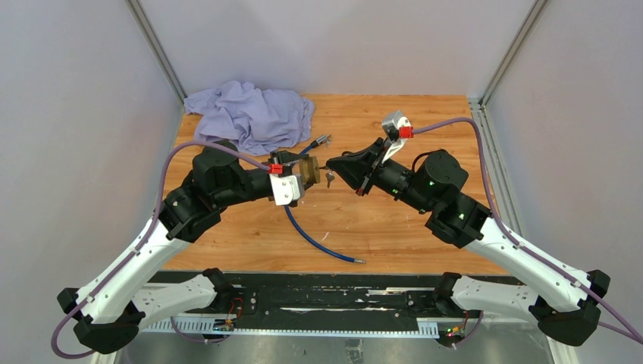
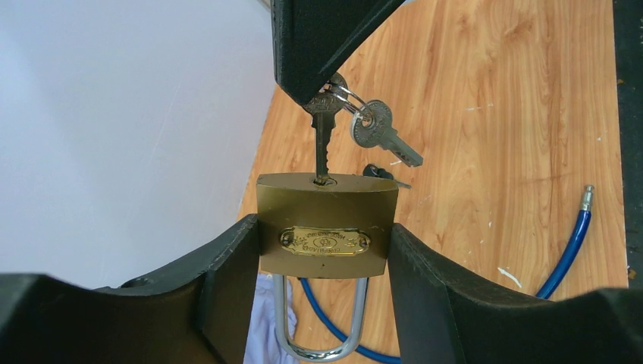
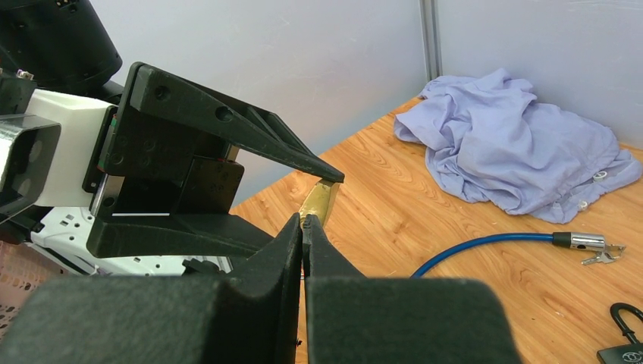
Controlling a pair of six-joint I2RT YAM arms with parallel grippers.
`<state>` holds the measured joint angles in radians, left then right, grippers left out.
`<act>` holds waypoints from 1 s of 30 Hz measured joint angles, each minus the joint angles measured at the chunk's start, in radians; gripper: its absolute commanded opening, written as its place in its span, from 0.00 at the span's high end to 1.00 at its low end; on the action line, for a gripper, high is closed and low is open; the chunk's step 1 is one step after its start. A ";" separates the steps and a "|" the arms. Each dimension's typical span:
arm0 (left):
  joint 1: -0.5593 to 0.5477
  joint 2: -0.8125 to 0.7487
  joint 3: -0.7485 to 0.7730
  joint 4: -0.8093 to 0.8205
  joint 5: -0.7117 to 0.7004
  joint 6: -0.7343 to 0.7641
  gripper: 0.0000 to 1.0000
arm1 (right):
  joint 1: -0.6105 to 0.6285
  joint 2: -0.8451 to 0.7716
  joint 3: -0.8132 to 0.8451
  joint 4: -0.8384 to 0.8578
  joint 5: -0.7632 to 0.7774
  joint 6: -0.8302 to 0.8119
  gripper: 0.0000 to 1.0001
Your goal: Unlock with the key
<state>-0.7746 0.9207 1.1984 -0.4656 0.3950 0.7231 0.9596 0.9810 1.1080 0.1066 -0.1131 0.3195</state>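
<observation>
Fingers (image 2: 227, 265) of the left gripper (image 2: 324, 235) squeeze the brass padlock (image 2: 326, 208) from both sides, over the middle of the wooden table (image 1: 394, 220). The right gripper (image 3: 305, 227) is pressed tight on the key (image 2: 324, 144), whose tip is poked into the padlock's keyhole. A second key (image 2: 379, 130) hangs on the ring just beside it. A blue cable (image 1: 315, 239) lies below, and a purple cloth (image 1: 250, 115) sits far left.

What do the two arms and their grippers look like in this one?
The left arm and right arm share white lower links and black upper joints. A purple cable runs along each to a red connector beside a pale wrist camera housing. The left gripper and right gripper have matte black, wedge-shaped fingers.
</observation>
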 measured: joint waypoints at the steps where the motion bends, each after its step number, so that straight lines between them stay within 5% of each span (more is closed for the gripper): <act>1: 0.000 0.000 0.000 0.000 0.000 0.000 1.00 | 0.000 0.000 0.000 0.000 0.002 0.000 0.99; 30: 0.000 0.000 0.000 -0.010 -0.029 0.000 1.00 | 0.022 0.018 0.000 0.004 0.001 -0.003 0.99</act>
<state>-0.7746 0.9207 1.1984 -0.4755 0.3656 0.7235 0.9817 0.9985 1.1080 0.1108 -0.1123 0.3164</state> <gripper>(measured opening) 0.608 0.009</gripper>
